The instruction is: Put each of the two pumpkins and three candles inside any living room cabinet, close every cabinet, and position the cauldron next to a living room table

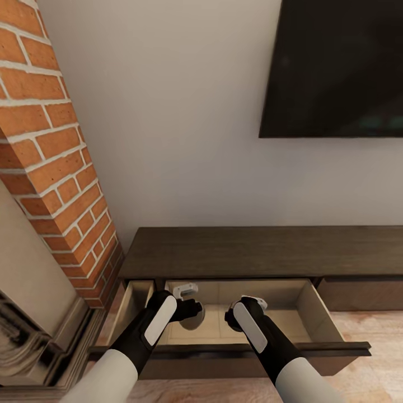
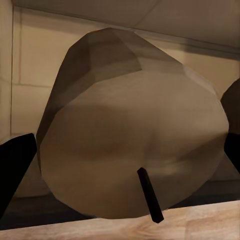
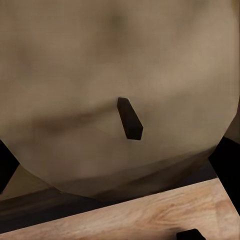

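The dark-brown cabinet (image 1: 252,252) stands against the wall with its left drawer (image 1: 313,350) pulled open. Both arms reach down into it. My left gripper (image 1: 190,309) is shut on a pale beige candle (image 2: 125,125) with a black wick, its fingers (image 2: 15,170) at either side. That candle shows as a grey disc (image 1: 196,320) under the fingers in the head view. My right gripper (image 1: 230,318) is shut on another candle (image 3: 115,65), seen very close with its wick pointing at the camera. Pumpkins and cauldron are out of view.
A brick chimney column (image 1: 50,168) and a fireplace surround (image 1: 28,336) stand left of the cabinet. A black TV (image 1: 336,67) hangs on the wall above. The right drawer front (image 1: 364,294) is closed. Wood floor (image 1: 364,330) lies in front.
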